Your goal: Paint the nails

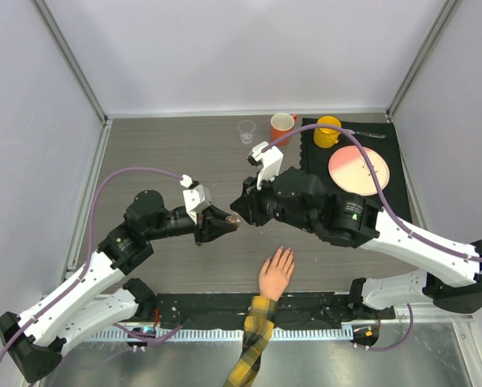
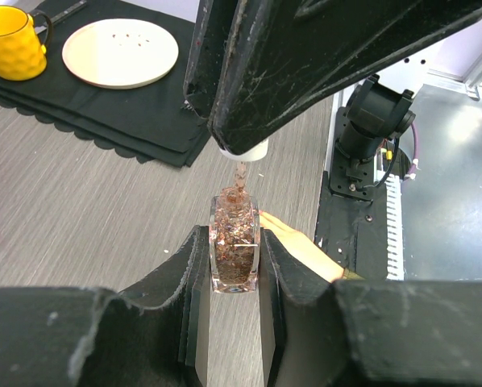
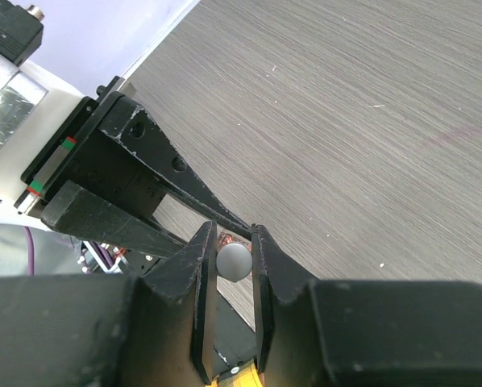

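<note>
The peach fake hand (image 1: 276, 272) lies palm down near the table's front edge, in a yellow-and-black plaid sleeve (image 1: 255, 339). Its nails (image 1: 283, 253) are at the fingertips, too small to make out. My left gripper (image 1: 222, 224) is shut on a square glass bottle of coppery glitter polish (image 2: 235, 242), held above the table to the left of the hand. My right gripper (image 1: 243, 213) is shut on the bottle's round pale cap (image 3: 234, 260). The cap (image 2: 246, 150) hangs just above the bottle's neck, with the brush stem (image 2: 240, 172) reaching down into it. The hand (image 2: 301, 246) shows behind the bottle.
At the back right lies a black mat (image 1: 390, 153) with a pink plate (image 1: 359, 169) and a yellow mug (image 1: 327, 131). An orange mug (image 1: 282, 126) and a small clear glass (image 1: 247, 130) stand beside it. A black strip (image 1: 322, 305) runs along the front edge.
</note>
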